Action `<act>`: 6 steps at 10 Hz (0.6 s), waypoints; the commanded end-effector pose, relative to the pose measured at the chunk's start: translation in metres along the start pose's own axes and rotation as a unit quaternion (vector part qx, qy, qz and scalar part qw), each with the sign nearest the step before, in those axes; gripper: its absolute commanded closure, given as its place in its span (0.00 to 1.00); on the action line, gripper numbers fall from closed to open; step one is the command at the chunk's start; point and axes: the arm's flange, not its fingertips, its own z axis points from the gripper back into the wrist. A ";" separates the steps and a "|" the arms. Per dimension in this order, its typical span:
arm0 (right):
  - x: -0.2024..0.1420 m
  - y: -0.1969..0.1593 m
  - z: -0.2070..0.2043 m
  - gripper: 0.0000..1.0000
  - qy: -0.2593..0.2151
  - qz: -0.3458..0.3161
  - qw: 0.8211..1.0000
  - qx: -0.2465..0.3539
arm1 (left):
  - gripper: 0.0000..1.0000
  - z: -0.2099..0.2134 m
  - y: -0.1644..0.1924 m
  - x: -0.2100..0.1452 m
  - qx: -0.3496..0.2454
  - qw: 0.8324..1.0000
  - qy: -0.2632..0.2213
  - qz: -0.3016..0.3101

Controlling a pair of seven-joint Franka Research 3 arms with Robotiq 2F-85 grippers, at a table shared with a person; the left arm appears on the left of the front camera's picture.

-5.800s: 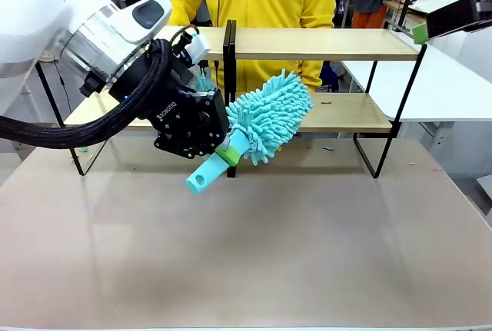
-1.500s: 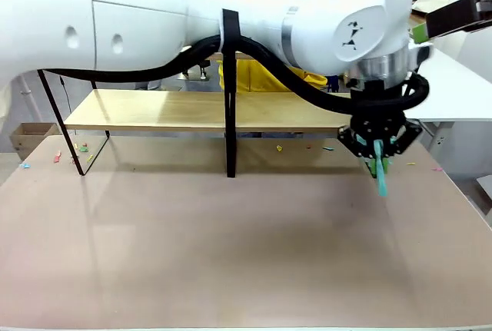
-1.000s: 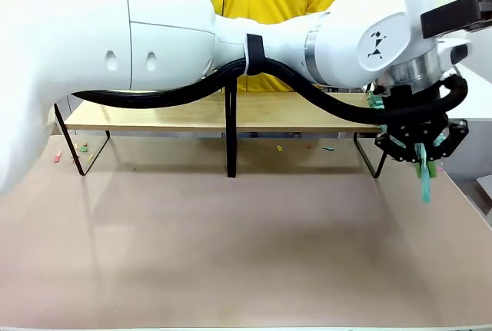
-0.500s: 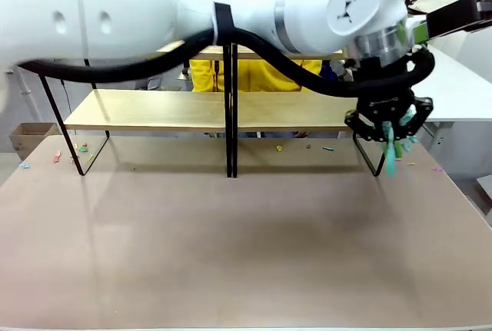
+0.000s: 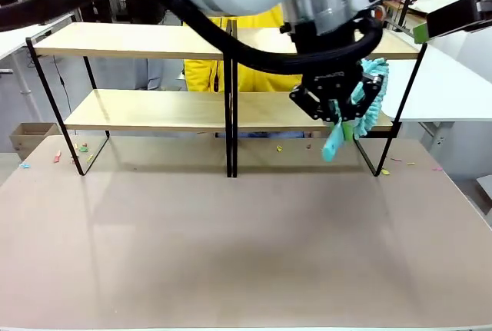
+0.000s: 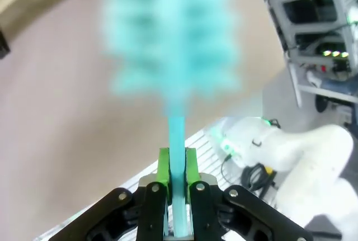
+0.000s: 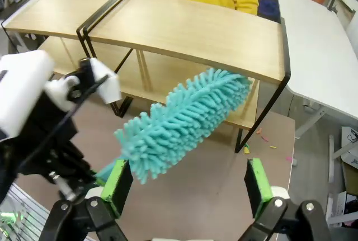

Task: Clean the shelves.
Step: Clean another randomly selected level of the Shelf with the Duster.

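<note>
Left claw (image 5: pixel 336 118) up in the upper right of the front view, squeezed tight on the thin stem of a fluffy blue duster (image 5: pixel 367 99). Same grip low in the middle of the left wrist view (image 6: pixel 177 188): green pads pressed on both sides of the stem, with the duster (image 6: pixel 170 39) a blurry blue puff straight above. Long way of the duster slanted in the front view: handle end down and to the left, fluffy end up and to the right, beside the right end of the shelves (image 5: pixel 154 112). In the right wrist view, duster (image 7: pixel 184 118) slanted too, low on the left and high on the right, in front of the shelves (image 7: pixel 190 34).

Shelves running long from left to right across the top half of the front view, two wood boards one over the other, black post in the middle. Standing at the far side of the pinkish table (image 5: pixel 231 246). Person in a yellow top (image 5: pixel 207 77) behind.

Right claw (image 7: pixel 187 188) at the bottom of the right wrist view, green pads wide apart, nothing between.
</note>
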 end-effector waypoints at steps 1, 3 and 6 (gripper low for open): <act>0.001 0.000 0.000 0.00 0.000 -0.001 1.000 0.002 | 0.88 0.018 0.031 -0.038 -0.017 0.999 0.028 -0.035; 0.001 0.000 0.000 0.00 0.000 -0.001 1.000 0.002 | 0.88 0.055 0.064 -0.070 -0.005 0.996 0.059 -0.063; 0.001 0.000 0.000 0.00 0.000 -0.001 1.000 0.002 | 0.88 0.118 0.127 -0.130 -0.027 0.992 0.096 -0.081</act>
